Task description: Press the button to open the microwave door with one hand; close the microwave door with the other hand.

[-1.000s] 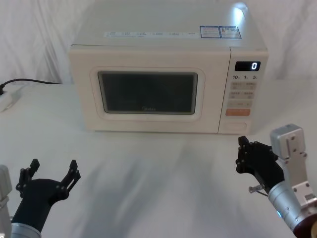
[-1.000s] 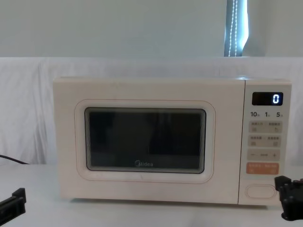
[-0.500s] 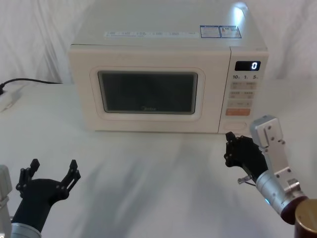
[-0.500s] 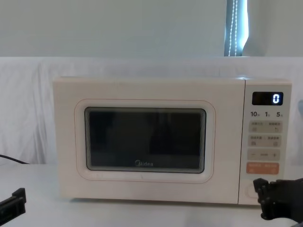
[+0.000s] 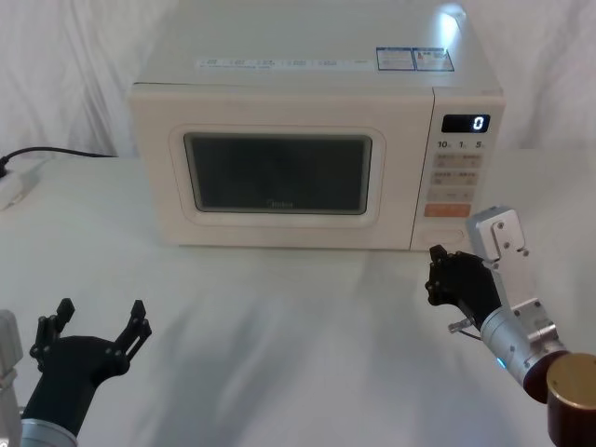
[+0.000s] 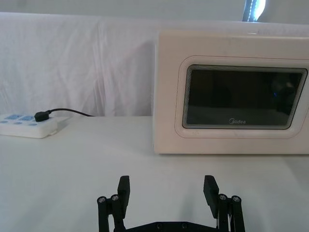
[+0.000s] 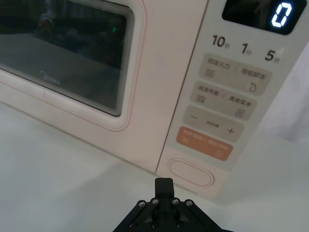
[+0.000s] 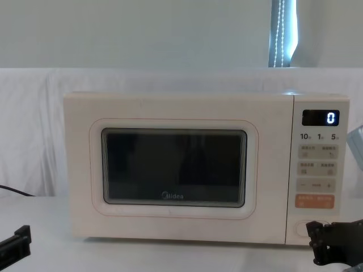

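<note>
Right wrist view: right gripper [image 7: 164, 186] just short of the button [image 7: 190, 172].
Fingers pressed together, it points at the wide cream pill lying lengthwise along the panel's foot on the microwave [image 5: 312, 154]. The microwave door [image 5: 279, 172] sits flush. The left gripper [image 5: 98, 321], fingers spread, hangs well back.

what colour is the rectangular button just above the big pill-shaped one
Orange, with faint pale print. The orange button sits directly above the cream button; the right wrist view shows it best.
</note>
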Available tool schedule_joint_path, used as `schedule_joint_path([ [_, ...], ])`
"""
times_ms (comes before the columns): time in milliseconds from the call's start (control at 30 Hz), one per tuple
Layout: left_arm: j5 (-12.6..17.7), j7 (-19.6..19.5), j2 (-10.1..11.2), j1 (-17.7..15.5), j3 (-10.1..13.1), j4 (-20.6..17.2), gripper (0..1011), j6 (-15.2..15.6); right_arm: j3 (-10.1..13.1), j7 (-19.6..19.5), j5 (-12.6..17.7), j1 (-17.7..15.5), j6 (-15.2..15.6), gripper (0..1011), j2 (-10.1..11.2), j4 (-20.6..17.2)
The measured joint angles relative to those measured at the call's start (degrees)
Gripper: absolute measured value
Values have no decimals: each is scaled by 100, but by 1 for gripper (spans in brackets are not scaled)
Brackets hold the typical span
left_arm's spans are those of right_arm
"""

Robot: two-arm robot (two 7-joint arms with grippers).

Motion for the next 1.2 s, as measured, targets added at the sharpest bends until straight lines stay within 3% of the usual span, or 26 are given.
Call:
schedule_joint_path([
  [1200, 0, 0, 0, 0, 0, 0, 1001, 0, 46, 133, 100, 748, -237, 0, 47, 1127],
])
